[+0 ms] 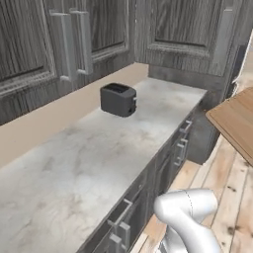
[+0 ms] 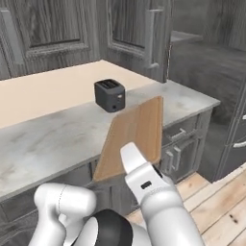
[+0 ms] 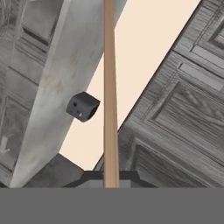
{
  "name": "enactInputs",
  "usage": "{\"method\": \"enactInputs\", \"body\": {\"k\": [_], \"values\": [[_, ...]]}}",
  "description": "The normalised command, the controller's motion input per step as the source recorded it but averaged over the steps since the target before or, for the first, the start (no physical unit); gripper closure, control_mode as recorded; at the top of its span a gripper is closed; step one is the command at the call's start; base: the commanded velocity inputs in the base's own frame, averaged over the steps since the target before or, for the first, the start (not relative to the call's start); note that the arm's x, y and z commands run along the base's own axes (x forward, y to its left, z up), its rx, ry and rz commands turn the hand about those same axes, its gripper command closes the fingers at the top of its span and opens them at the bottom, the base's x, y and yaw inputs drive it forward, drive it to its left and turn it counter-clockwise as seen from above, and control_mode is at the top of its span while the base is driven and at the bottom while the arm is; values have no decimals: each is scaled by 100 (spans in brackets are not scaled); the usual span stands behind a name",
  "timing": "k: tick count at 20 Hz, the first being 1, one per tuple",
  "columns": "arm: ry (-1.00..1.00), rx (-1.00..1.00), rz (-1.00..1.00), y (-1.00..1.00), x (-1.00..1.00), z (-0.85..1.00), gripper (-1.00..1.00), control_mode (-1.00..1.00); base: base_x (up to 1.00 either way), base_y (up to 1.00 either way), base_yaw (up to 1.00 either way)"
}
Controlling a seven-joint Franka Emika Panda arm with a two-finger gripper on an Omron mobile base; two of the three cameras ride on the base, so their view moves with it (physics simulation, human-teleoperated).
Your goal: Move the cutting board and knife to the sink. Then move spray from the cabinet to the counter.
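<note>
The gripper (image 3: 111,181) is clamped narrow on the cutting board (image 2: 132,137), holding it by one short edge. In the hand view the board runs edge-on straight up from between the finger tips, a thin tan strip, so its long axis lies along the gripper's own pointing direction. In the right base view the board hangs in the air off the counter (image 2: 57,129) front, tilted, broad face toward the camera, far end up near the toaster (image 2: 110,95) in the pic but not touching anything. In the left base view a corner of the board (image 1: 236,121) sticks in from the right, out over the wood floor (image 1: 222,183), well apart from the toaster (image 1: 118,99) on the counter (image 1: 74,163).

So step 1 looks half done: board lifted, not yet delivered. No sink or knife can be made out in these pics, so which way the sink lies from the board can't be told; prob the base has to drive or the arm swing along the counter run.

What the next move turns on: the board extends well beyond the hand, so its free end leads any swing. Risk is that end clipping the counter edge, the toaster or the upper cabinet (image 2: 53,29) doors w/ their bar handles. Spray not visible; one upper cabinet door, beyond the toaster, stands open.
</note>
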Motion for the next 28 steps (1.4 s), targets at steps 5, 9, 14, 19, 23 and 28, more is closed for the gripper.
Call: {"method": "enactInputs", "body": {"k": [5,9,14,19,23,28], "values": [[0,0,0,0,0,0,100,100,-7,-13,-53],[0,0,0,0,0,0,100,100,-2,-12,-55],[0,0,0,0,0,0,100,100,-4,-16,-55],[0,0,0,0,0,0,100,100,-1,-12,-54],[0,0,0,0,0,0,100,100,0,0,-52],[0,0,0,0,0,0,100,100,7,0,-50]]}}
